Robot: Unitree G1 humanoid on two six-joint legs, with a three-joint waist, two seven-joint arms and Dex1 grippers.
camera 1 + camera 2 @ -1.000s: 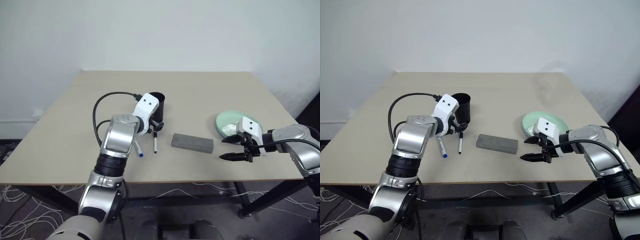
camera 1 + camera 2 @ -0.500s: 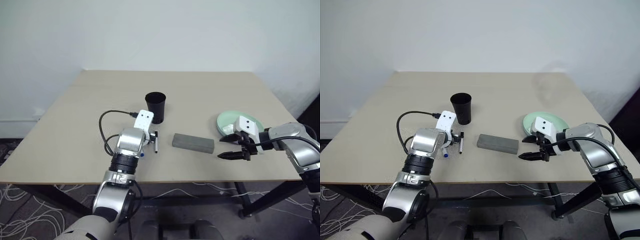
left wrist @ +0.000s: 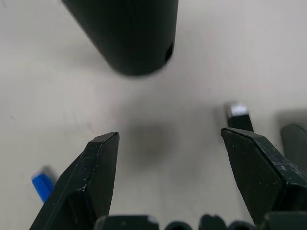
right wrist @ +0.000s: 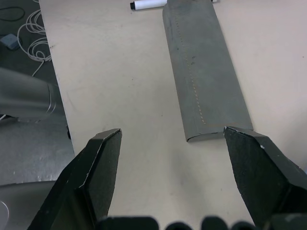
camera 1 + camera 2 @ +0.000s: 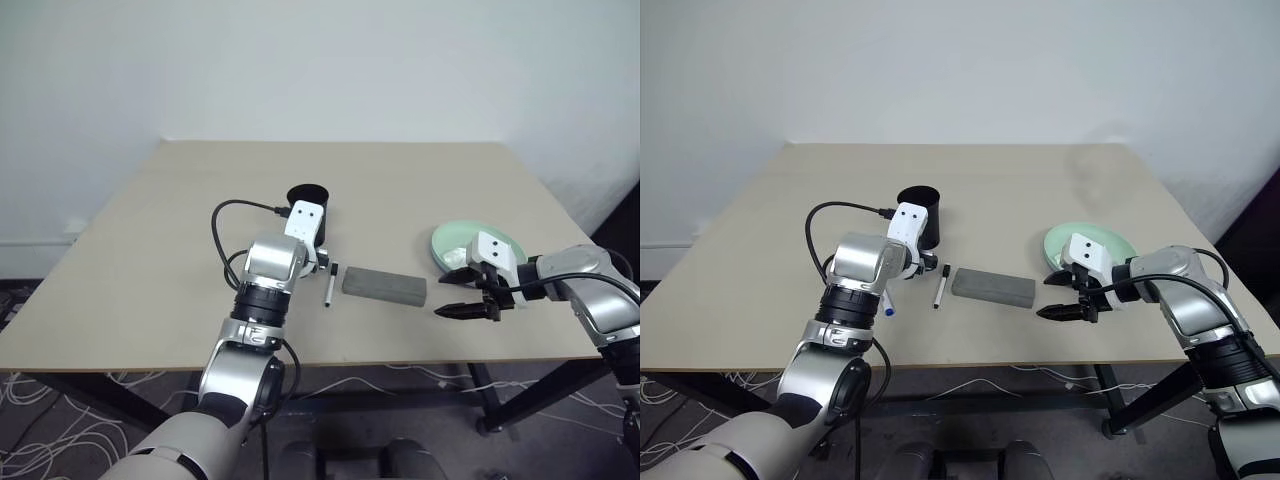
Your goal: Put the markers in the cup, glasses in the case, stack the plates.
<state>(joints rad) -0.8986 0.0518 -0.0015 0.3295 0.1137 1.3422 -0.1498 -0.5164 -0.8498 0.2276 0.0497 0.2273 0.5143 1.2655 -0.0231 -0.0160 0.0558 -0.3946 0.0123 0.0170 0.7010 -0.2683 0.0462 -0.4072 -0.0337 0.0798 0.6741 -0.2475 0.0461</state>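
Nearest the table's front edge on the right, the right gripper [image 5: 1058,313] hangs low over the wooden table [image 5: 420,180], its two black fingers spread wide with nothing between them; in the right wrist view the near end of the grey case [image 4: 204,72] lies between the fingertips' line of sight, flat on the table and apart from them. The case [image 5: 384,285] lies closed near the table's middle, long side roughly across the view. Just to its left lies the black-capped marker [image 5: 327,285], apart from the case and pointing toward the front edge. Left again, the left gripper [image 3: 168,139] is tipped downward over the table just in front of the cup, fingers held wide apart and empty (bare tabletop shows between them in the left wrist view). The blue-tipped marker [image 5: 887,305] pokes out from beneath the left arm, its blue end [image 3: 42,184] just outside one finger. Behind the left gripper stands the black cup [image 5: 922,212], upright, close to the wrist but whether touching it I cannot tell. Farther back on the right, just behind the right gripper, sits the pale green plate [image 5: 460,240] with crumpled white tissue [image 5: 458,256] on it. The glasses and a blue plate I cannot make out.
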